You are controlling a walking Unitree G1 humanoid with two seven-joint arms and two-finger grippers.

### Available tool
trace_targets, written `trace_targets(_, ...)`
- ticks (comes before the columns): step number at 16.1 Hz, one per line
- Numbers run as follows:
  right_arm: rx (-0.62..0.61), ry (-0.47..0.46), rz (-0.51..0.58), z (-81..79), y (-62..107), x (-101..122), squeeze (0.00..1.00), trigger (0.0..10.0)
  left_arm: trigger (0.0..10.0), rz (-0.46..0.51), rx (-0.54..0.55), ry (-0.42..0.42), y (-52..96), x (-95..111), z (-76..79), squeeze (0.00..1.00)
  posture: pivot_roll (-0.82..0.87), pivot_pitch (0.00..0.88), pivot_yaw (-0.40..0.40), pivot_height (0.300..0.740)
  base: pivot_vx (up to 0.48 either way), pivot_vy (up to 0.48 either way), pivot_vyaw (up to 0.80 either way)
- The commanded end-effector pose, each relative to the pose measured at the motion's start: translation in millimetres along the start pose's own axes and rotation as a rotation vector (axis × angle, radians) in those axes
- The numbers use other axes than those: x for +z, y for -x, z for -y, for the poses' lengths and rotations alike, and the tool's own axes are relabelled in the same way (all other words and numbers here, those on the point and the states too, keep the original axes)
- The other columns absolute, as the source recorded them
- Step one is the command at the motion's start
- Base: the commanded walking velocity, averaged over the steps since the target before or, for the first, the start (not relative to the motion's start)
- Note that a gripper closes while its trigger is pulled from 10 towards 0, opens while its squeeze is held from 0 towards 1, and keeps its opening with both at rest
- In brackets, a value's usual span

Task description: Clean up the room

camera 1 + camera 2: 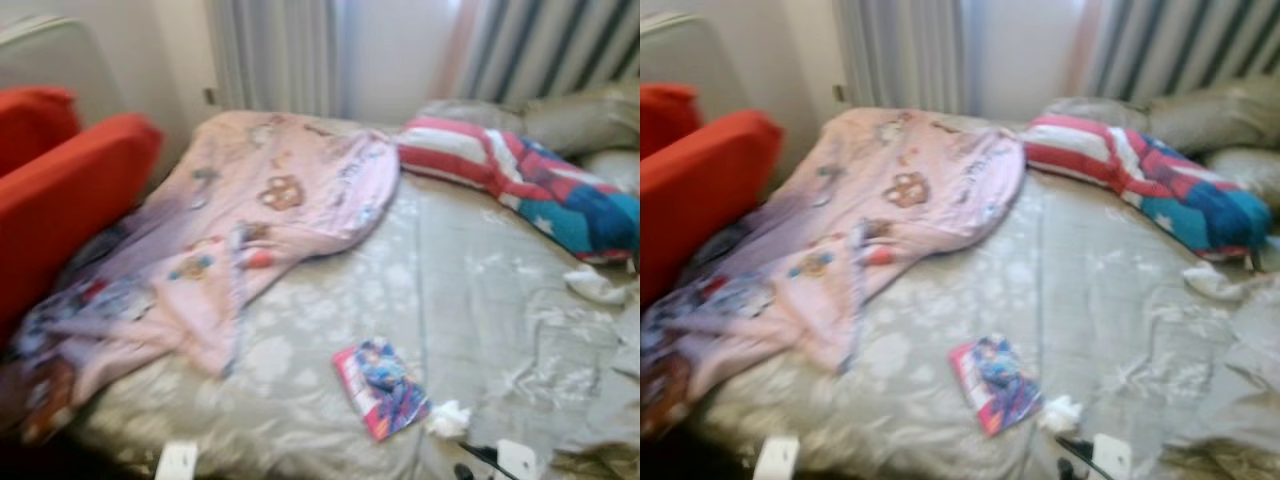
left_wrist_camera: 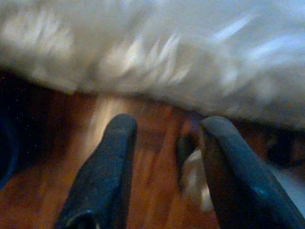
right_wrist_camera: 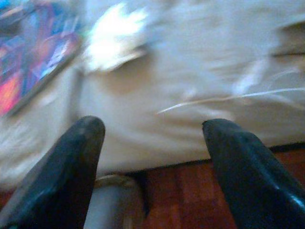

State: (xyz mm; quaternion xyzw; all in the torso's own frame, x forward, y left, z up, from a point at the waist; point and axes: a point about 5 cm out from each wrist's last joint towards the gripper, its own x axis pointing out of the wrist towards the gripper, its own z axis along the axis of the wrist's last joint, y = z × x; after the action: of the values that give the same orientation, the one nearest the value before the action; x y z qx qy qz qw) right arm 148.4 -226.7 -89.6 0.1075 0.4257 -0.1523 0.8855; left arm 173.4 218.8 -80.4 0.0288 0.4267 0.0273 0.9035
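On the bed [image 1: 480,290], almost everything is still out of place, so the cleanup looks barely begun. A pink blanket [image 1: 250,230] lies crumpled across the robot's left half of the grey sheet, its lower end trailing off the edge near an orange chair [image 1: 60,190]. A striped pillow [image 1: 520,175] with a blue and red print sits askew toward the head of the bed, next to grey pillows [image 1: 575,120]. Near the front edge lies a book [image 1: 380,388] with a bright cover, and a crumpled white tissue [image 1: 448,420] sits just beside it. Another white scrap [image 1: 595,285] lies near the right edge.

The right hand [image 3: 152,157] hovers low at the bed's edge, fingers spread and empty, pointing toward the tissue and the book's corner. The left hand [image 2: 167,162] hangs above the wooden floor [image 2: 152,157] by the bed's side, fingers also spread, holding nothing.

Judging from this, nothing is yet collected: tissue, scrap and book need picking up, and the blanket and pillow need straightening. The tissue is the nearest target for the right hand.
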Motion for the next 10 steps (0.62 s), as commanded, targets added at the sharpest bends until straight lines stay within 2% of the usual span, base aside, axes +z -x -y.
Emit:
trace_targets(1, -0.003, -0.030, 0.029, 0.6, 0.3, 1.9, 0.00, 10.0, 10.0, 0.018, 0.014, 0.006, 2.1, -3.6, -2.2, 0.00, 0.11, 0.026, -0.034, 0.740, 0.000, 0.000, 0.00)
trace_targets(2, 0.041, -0.092, 0.191, -9.5, -5.2, 37.3, 0.00, 10.0, 10.0, 0.103, 0.029, -0.001, 3.1, 3.2, -2.5, 0.00, 0.12, 0.025, -0.037, 0.740, 0.000, 0.000, 0.00)
trace_targets(3, 0.111, -0.039, 0.387, -26.5, -7.6, 88.9, 0.00, 10.0, 10.0, 0.283, 0.032, -0.018, -2.1, 47.3, -2.2, 0.00, 0.11, 0.024, -0.032, 0.740, 0.000, 0.000, 0.00)
trace_targets(4, 0.174, 0.060, 0.522, -39.5, -3.4, 117.3, 0.00, 10.0, 10.0, 0.527, 0.016, -0.073, -0.1, 110.0, 0.6, 0.00, 0.10, 0.024, -0.028, 0.740, 0.000, 0.000, 0.00)
trace_targets(5, 0.218, 0.091, 0.607, -47.6, 1.2, 132.2, 0.00, 10.0, 10.0, 0.645, -0.001, -0.081, 6.1, 131.9, 2.6, 0.00, 0.10, 0.024, -0.030, 0.740, 0.000, 0.000, 0.00)
trace_targets(6, 0.280, 0.093, 0.709, -56.9, 8.4, 146.0, 0.00, 10.0, 10.0, 0.762, -0.030, -0.041, 14.8, 140.5, 4.5, 0.00, 0.10, 0.023, -0.029, 0.740, 0.000, 0.000, 0.00)
trace_targets(10, 0.273, 0.077, 0.735, -59.0, 9.6, 152.0, 0.00, 10.0, 10.0, 0.850, -0.039, -0.004, 19.9, 158.4, 12.6, 0.00, 0.11, 0.000, -0.042, 0.740, 0.000, 0.000, 0.00)
